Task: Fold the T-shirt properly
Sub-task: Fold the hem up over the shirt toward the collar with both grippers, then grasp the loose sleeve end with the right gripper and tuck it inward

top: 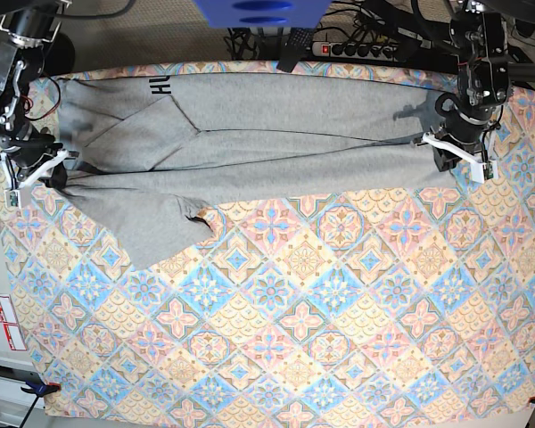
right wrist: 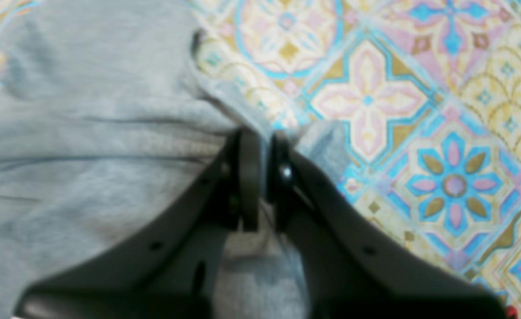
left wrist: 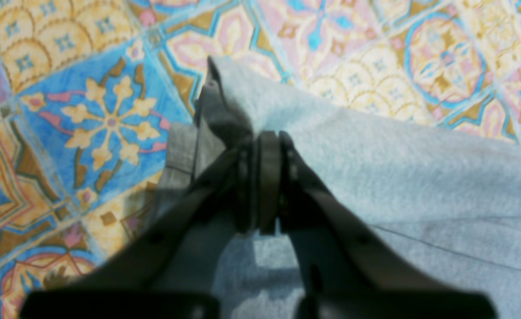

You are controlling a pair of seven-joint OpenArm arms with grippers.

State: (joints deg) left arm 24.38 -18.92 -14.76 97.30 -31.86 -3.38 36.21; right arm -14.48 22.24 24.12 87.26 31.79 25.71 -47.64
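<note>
Grey T-shirt (top: pixel 250 134) lies stretched across far part of bench, on patterned tablecloth (top: pixel 294 303). Left gripper (left wrist: pixel 267 146) clenched on shirt edge at scene right; right gripper (right wrist: pixel 260 146) clenched on edge at scene left. No containers visible.

Black block letters "HU", partly folded under, on the grey T-shirt (top: pixel 250 134) near its far-left corner.

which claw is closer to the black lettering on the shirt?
Right. The right claw grips the T-shirt edge well to the left of the lettering; the left claw grips the far end.
</note>
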